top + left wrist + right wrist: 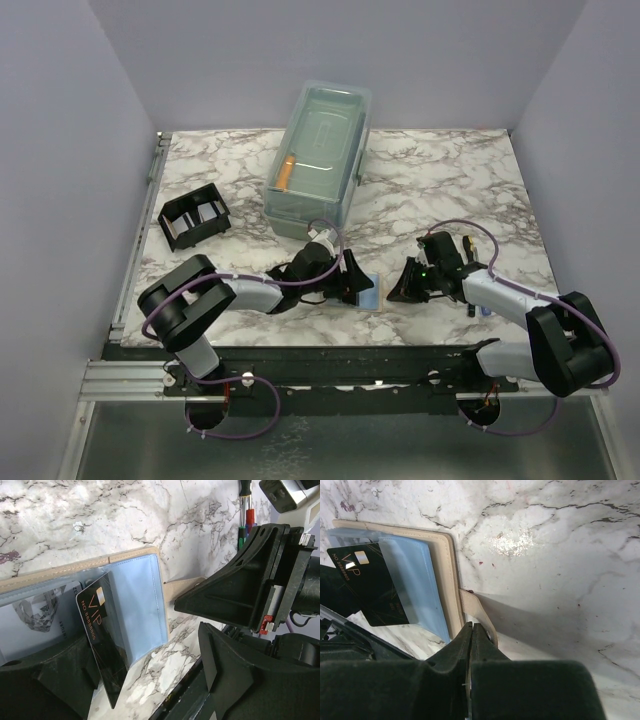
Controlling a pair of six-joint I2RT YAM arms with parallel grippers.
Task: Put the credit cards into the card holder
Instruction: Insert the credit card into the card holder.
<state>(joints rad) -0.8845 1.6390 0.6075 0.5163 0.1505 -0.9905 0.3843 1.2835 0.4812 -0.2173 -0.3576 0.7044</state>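
Card work at near edge of marble table point(440, 190): holds fingers of left gripper point(142, 647) spread wide either side of dark grey card point(102, 640), tilted on edge against blue face of tan-edged card holder. Presses fingers of right gripper point(471, 630) together at card holder's tan flap point(477, 610); cannot tell whether pinching it. Shows black open box point(195, 218) well apart at far left, near clear lidded box point(320, 150).
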